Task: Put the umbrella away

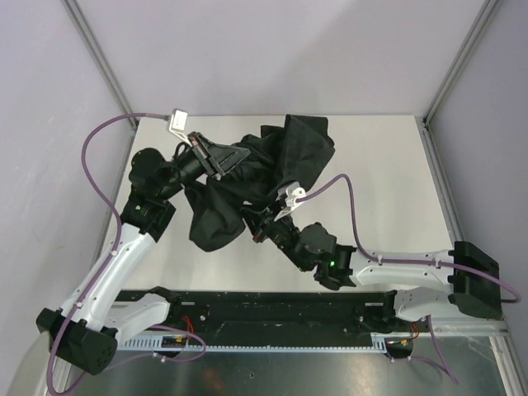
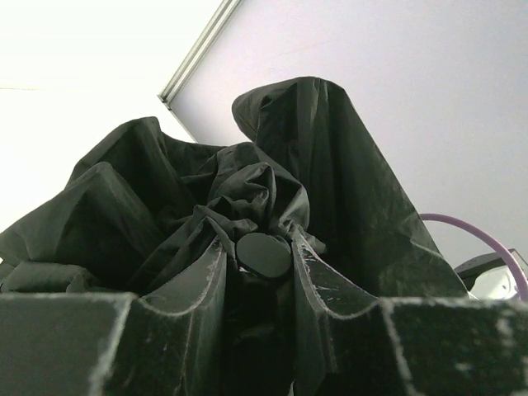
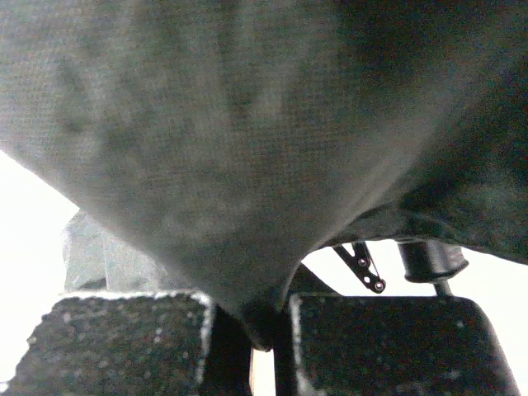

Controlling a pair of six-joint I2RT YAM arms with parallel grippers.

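Middle of the desk | black crumpled-fabric folding umbrella sits between your hands | left hand nipped onto its crown, cap facing it | right hand pinching canopy from the near edge

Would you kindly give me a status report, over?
Left gripper shut on umbrella. Right gripper pinching its canopy. Canopy loose, bunched. No obstruction seen.

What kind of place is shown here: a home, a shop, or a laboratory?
Probably a robot laboratory cell: a left arm and a right arm bolted by a white table, plain walls, metal frame posts.
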